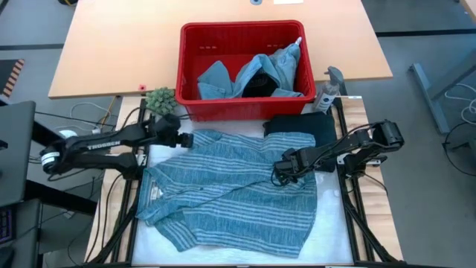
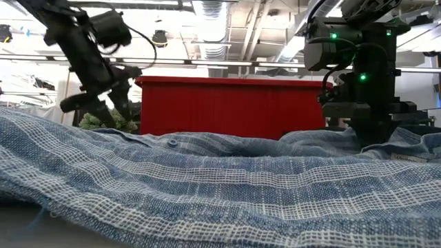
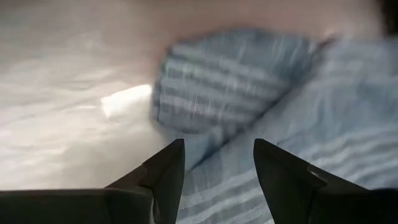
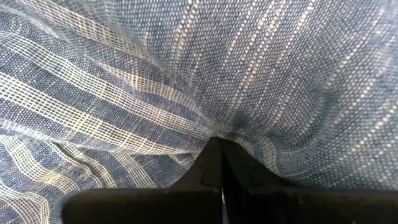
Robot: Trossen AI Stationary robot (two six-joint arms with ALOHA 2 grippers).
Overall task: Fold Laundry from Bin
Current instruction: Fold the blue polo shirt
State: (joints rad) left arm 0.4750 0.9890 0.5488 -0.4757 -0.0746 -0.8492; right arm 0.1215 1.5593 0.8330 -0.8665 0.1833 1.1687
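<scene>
Pale wooden tabletop (image 1: 111, 52) fills the upper half of the overhead frame, and below it a white work surface (image 1: 327, 238) sits framed by dark rails and cables. At upper centre stands the red bin (image 1: 242, 37), and inside it lie rumpled light blue denim pieces (image 1: 286, 63) over a dark garment (image 1: 256, 83). A small green plant (image 1: 159, 99) sits just off the bin's lower left corner, and a grey spray bottle (image 1: 328, 91) stands by its lower right corner. Directly below the bin, toward the right, a folded black garment (image 1: 309, 126) rests on the work surface. Spread across the centre and lower part of the frame is the blue-grey striped cloth (image 1: 230, 186), a shirt with a button visible in the table-level view, its fabric wrinkled and its lower left edge bunched. The left gripper (image 1: 186, 139) reaches in from the left of the overhead frame to the cloth's upper left corner; its wrist view shows the two dark fingers (image 3: 165, 177) standing apart with nothing between them, above a rolled-over edge of the striped fabric. The right gripper (image 1: 281, 173) comes in from the right and sits on the cloth right of centre; its wrist view shows the jaws pressed together, pinching a pucker of the striped weave that radiates outward from the tips.
</scene>
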